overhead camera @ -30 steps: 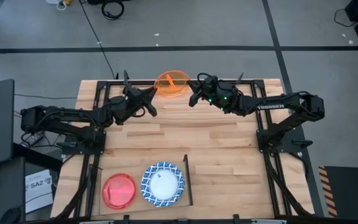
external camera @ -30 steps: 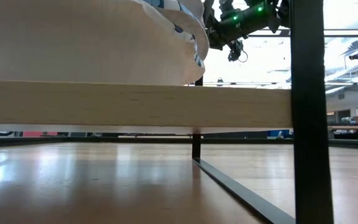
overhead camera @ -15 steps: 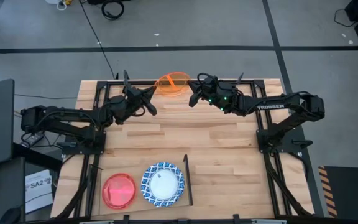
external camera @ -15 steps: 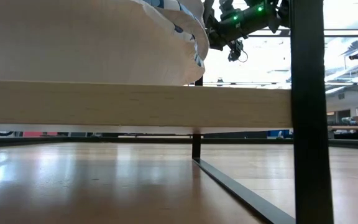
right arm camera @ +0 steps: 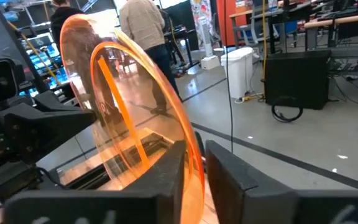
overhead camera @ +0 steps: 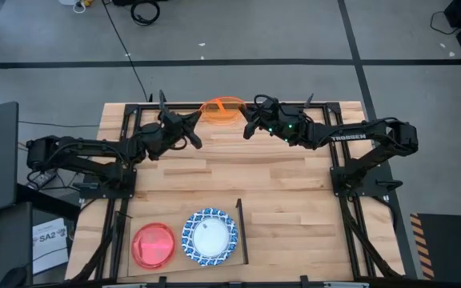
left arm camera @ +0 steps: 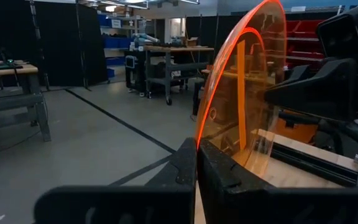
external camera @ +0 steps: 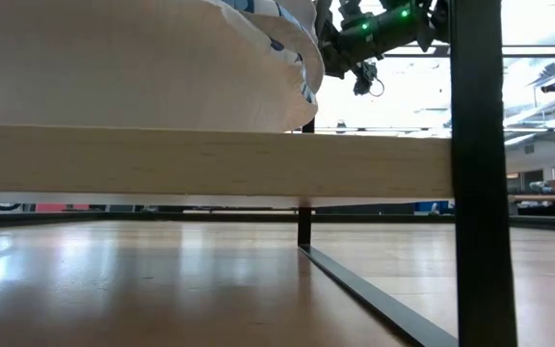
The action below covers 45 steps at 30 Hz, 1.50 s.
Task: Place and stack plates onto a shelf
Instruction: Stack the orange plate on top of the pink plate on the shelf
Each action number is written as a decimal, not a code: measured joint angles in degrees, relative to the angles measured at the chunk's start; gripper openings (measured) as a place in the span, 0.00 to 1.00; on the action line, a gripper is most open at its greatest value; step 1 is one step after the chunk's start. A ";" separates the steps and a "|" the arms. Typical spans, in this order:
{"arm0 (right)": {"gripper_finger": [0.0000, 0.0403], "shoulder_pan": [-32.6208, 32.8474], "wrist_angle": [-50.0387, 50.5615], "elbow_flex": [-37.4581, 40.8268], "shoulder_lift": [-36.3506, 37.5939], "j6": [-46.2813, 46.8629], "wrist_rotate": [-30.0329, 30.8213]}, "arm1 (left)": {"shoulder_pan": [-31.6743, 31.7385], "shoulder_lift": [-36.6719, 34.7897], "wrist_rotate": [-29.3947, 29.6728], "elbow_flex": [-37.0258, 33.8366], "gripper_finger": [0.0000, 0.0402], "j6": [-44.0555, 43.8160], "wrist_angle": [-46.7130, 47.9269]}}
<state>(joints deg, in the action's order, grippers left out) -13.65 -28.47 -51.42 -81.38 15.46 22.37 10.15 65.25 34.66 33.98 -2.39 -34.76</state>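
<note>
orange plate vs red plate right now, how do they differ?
The orange plate is up between the two grippers at the table's far edge; the red plate lies on the shelf at the near edge.
The wrist views show the orange plate standing on edge, while the red plate lies flat.
The left gripper is shut on the orange plate's rim; nothing touches the red plate.
Both are round, translucent plates.
</note>
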 joint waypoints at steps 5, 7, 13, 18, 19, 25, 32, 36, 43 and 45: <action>0.29 0.00 0.00 0.00 0.00 0.00 -0.15 | 0.00 0.02 0.02 0.00 0.02 0.00 0.08; 0.34 0.00 0.00 0.00 0.00 -0.04 -0.55 | 0.00 0.02 0.03 0.00 0.02 0.00 0.07; 0.45 0.00 0.00 0.00 0.00 -0.07 -5.73 | 0.00 0.02 0.04 0.02 0.02 0.00 0.09; 0.50 0.00 0.00 0.00 0.00 -0.18 -9.91 | 0.00 0.07 0.04 0.00 0.02 0.00 0.07; 0.51 0.00 0.00 0.00 0.00 -0.20 -10.58 | 0.00 0.07 0.06 0.00 0.02 0.00 0.08; 0.52 -0.02 0.51 0.00 1.08 -3.32 -14.46 | -0.02 0.07 0.09 0.00 0.02 0.02 0.09; 0.52 -0.20 4.98 0.00 6.00 -5.18 -16.06 | -0.02 0.07 0.15 0.00 0.02 0.05 0.31; 0.52 -0.35 11.43 0.00 10.23 -5.20 -16.06 | 0.00 0.07 0.21 0.00 0.02 0.04 0.31; 0.52 -0.35 24.12 0.00 18.70 -5.62 -16.07 | 0.00 0.07 0.23 0.00 0.02 0.02 0.36; 0.52 -0.35 27.55 0.00 21.25 -6.95 -16.09 | 0.00 0.07 0.22 0.00 0.02 0.02 0.40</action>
<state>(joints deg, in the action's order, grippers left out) -14.00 -0.92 -51.42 -60.13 8.52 6.28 10.15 65.32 34.87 33.98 -2.37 -34.36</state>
